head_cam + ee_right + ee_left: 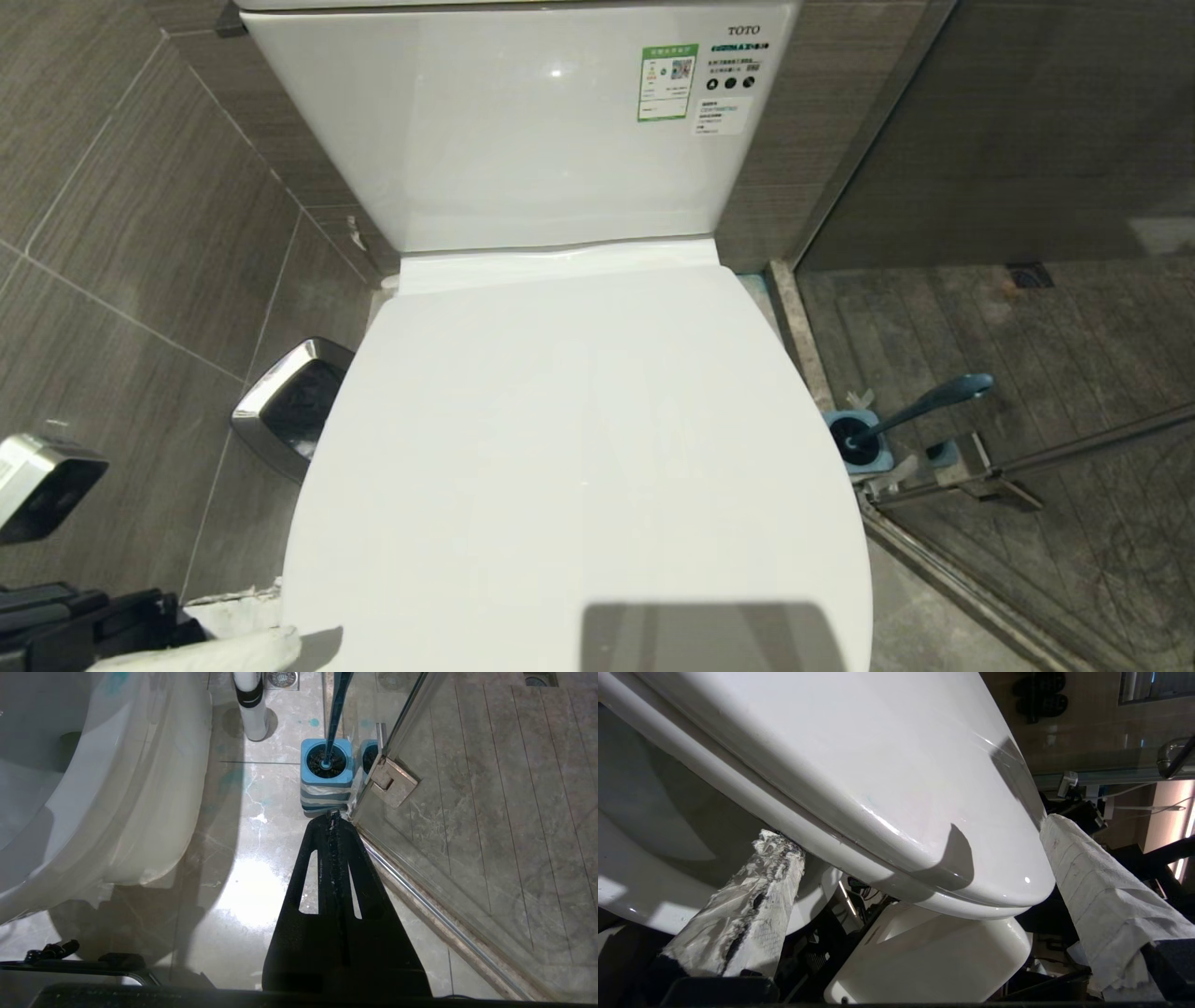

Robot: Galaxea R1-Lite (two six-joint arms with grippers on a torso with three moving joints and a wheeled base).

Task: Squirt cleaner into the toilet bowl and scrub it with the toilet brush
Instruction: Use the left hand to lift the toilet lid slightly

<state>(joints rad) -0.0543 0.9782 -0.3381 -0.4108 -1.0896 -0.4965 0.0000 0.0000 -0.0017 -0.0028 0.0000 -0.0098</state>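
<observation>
The toilet's white lid (pixel 579 448) and seat are raised off the bowl, so the inside of the toilet bowl shows in the wrist views. The bowl's outer ceramic (pixel 117 788) shows too. My left gripper (pixel 913 833) is open at the lid's front left edge, its two cloth-wrapped fingers (pixel 752 905) straddling the rim of lid and seat; one wrapped finger (pixel 224 651) shows in the head view. The toilet brush (pixel 924 401) stands in its blue holder (pixel 325 772) on the floor right of the toilet. My right gripper (pixel 332 814) hangs shut and empty above the floor, just short of the holder. The cleaner is out of view.
A silver-rimmed waste bin (pixel 289 406) stands left of the toilet, below a metal fixture (pixel 42 485) on the left wall. The tank (pixel 523 121) rises behind the lid. A glass shower door with a metal hinge (pixel 980 467) closes off the right side.
</observation>
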